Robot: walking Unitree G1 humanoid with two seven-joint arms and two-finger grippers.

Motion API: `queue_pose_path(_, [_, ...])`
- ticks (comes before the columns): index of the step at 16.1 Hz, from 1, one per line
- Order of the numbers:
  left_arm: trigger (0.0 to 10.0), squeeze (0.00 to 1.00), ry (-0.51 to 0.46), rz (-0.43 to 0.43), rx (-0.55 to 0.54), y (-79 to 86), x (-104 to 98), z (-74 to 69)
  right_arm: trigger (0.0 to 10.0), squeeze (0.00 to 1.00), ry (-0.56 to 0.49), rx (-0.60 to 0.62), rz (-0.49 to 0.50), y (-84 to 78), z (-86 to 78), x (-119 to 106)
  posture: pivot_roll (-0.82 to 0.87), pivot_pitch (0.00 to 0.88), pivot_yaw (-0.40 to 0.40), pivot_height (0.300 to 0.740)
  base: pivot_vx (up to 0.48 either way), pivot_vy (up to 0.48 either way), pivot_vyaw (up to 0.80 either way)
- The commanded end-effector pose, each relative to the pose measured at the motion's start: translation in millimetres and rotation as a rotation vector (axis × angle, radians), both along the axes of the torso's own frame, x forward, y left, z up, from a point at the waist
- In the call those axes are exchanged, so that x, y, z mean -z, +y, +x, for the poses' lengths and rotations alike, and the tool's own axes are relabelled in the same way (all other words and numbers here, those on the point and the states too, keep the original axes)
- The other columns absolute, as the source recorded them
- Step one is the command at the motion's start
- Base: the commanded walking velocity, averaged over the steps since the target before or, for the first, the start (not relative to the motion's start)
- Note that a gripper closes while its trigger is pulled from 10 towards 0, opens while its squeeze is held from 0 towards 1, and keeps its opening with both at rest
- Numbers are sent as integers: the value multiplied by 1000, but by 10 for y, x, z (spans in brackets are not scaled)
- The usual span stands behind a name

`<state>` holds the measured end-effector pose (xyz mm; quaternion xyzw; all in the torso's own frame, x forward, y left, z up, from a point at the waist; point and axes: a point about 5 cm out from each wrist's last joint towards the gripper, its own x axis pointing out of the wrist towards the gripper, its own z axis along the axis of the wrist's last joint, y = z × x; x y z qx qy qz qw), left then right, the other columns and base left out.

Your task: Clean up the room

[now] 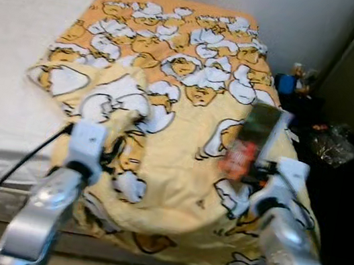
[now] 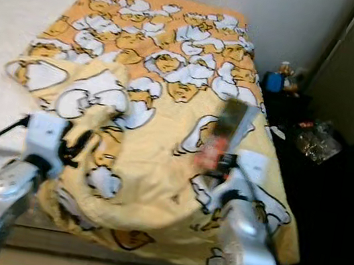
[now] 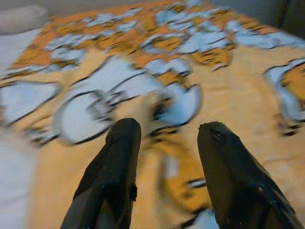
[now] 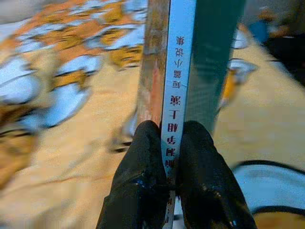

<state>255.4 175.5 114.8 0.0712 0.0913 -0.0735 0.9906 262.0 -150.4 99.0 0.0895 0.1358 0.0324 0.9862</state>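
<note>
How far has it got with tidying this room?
Done: a book has been picked up off something. In hand: the right tool is clamped on the book's spine, holding it above the yellow blanket; the left tool hangs open over the blanket, holding nothing. Left: the blanket lies rumpled on the bed, and clutter sits on the dark floor beside it.

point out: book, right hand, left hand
book (image 4: 178, 62): right wrist view, on its white spine, pinched in the right hand.
right hand (image 4: 172, 143): right wrist view, midway between the fingertips, on the clamped spine.
left hand (image 3: 167, 131): left wrist view, gap between its open fingertips, above the yellow blanket (image 1: 177, 173).
</note>
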Motion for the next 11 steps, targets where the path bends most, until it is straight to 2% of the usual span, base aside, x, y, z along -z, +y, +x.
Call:
queue_pose_path(1, [10000,263,-17,-3,14,-52,-54,3,10000,0,-60,13,-35,-69,4,-99,-74,0,22,740,0,364,0])
queue_pose_path(4, [10000,263,-12,12,16,-42,-57,5,10000,0,-32,51,64,-82,-41,-49,-72,0,33,740,0,364,0])
queue_pose_path(6, [10000,267,-11,14,20,-39,-63,9,10000,0,-35,35,36,-69,-70,-30,-75,0,43,740,0,364,0])
queue_pose_path(9, [10000,267,-8,18,31,-48,-65,18,10000,0,-23,45,58,-65,-76,-9,-74,0,46,740,0,360,0])
queue_pose_path(11, [10000,267,-7,18,32,-48,-67,18,10000,0,-21,46,65,-60,-82,-7,-73,0,46,740,0,364,-600])
